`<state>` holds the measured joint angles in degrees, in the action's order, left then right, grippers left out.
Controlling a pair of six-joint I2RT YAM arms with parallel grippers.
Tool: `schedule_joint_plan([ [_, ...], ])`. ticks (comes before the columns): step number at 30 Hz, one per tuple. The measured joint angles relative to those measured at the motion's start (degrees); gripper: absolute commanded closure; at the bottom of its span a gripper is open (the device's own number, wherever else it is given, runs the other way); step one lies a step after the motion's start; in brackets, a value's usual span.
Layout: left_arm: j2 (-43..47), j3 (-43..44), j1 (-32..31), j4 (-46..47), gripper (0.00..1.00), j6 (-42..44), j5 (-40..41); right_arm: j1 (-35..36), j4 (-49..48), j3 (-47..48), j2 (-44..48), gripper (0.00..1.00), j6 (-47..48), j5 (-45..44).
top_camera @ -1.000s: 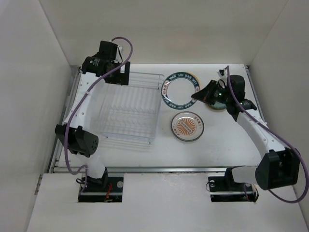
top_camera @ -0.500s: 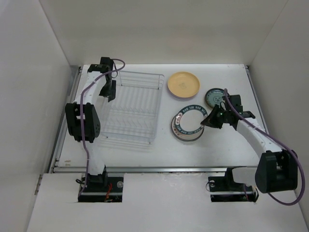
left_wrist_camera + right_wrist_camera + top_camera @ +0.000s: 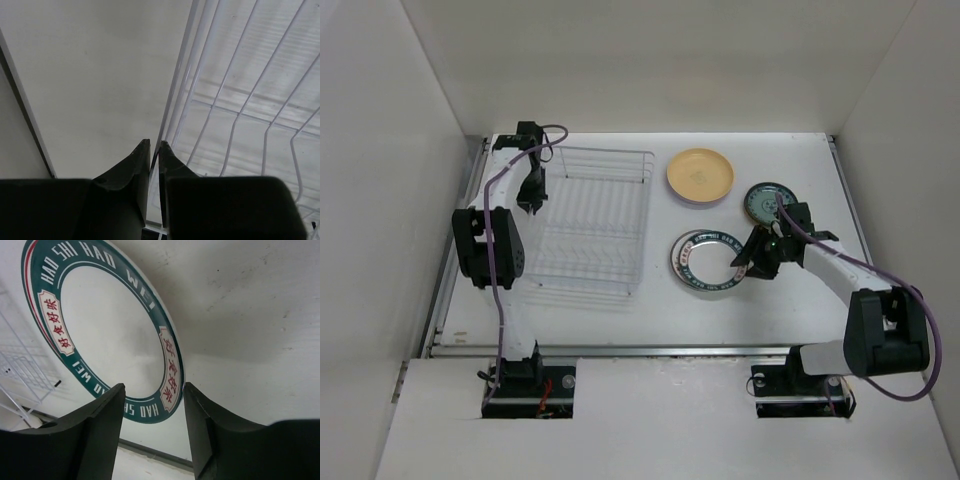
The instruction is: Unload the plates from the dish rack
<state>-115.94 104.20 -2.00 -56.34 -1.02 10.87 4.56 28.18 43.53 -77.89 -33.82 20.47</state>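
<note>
From above, the dish rack (image 3: 588, 220) sits in the left half of the frame with no plate showing in its slots. Four plates lie to its right, the teal-rimmed one on top of another. The yellow plate (image 3: 700, 176) is at upper centre, the dark green plate (image 3: 767, 202) is right of and a little below it, and the teal-rimmed plate (image 3: 708, 262) is lowest, just beside the rack's right edge.

The left gripper (image 3: 532, 200) hangs over the rack's left rim. The right gripper (image 3: 745, 258) is at the right edge of the teal-rimmed plate. The overhead view is too small to show how either pair of jaws stands.

The wrist cameras show that. In the left wrist view the left gripper (image 3: 154, 150) has its jaws drawn to a thin slit. A rim wire of the dish rack (image 3: 221, 85) runs down into that slit, so they appear pinched on it. Bare table (image 3: 100, 75) fills the left of the frame.

In the right wrist view the right gripper (image 3: 154, 387) has its jaws well apart and holds nothing. The teal-rimmed plate (image 3: 105, 325) shows beyond and between them at upper left. Its rim carries white lettering, and red characters on pale panels. Rack wires (image 3: 20, 375) cross the lower left, and the table (image 3: 240, 315) fills the right.
</note>
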Motion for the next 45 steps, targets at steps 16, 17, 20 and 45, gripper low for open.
schedule_joint_plan([
  [16, 2.2, -2.6, 3.5, -0.4, 1.00, -1.4, -4.0, 3.5, 0.2, 5.3, -7.0, 0.43, 1.6, -4.9],
  [17, 2.2, -2.6, 3.6, -0.4, 1.00, -1.4, -4.2, 3.8, 0.1, 6.1, -7.5, 0.43, 1.6, -5.2],
  [20, 2.4, -2.8, 3.8, -0.5, 1.00, -1.4, -4.7, 4.1, -0.2, 7.2, -8.0, 0.43, 1.6, -5.9],
  [45, 14.7, 0.2, 7.0, -3.9, 0.00, -3.1, -2.7, 4.2, 27.9, 53.8, 15.6, 0.00, 0.3, -82.7],
])
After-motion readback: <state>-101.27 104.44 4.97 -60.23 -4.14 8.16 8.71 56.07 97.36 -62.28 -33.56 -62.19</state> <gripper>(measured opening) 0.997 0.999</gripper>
